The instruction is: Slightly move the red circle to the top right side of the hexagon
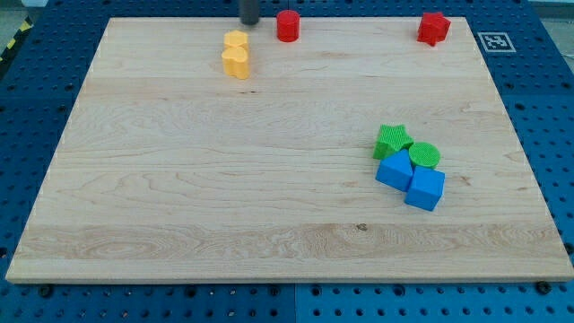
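The red circle (287,25) stands at the view's top edge of the wooden board, at the centre. Two yellow blocks sit touching, just to its lower left: an upper one (236,40) and a lower one (236,62). The upper one is the hexagon. My tip (249,21) is at the top edge, a short gap left of the red circle and just above and right of the upper yellow block. It touches neither.
Another red block (433,28) sits at the top right corner. At the right, a green star (392,141), a green circle (425,156), a blue block (395,170) and a blue cube (425,189) are clustered together.
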Available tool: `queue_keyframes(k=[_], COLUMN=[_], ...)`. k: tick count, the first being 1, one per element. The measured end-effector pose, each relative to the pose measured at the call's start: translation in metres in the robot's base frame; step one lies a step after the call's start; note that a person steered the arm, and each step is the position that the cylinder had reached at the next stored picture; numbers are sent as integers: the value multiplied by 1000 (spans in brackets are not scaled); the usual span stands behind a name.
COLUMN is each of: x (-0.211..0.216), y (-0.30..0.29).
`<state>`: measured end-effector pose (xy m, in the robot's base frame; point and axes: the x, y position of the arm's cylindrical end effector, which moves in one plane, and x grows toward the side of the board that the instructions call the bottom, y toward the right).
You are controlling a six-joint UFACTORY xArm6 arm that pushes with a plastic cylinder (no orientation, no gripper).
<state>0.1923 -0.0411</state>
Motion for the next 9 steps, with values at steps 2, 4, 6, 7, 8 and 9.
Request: queue_keyframes(k=[2, 4, 6, 7, 8, 9], x=[0, 3, 33, 38, 38, 38], y=[59, 70, 79, 78, 75, 72])
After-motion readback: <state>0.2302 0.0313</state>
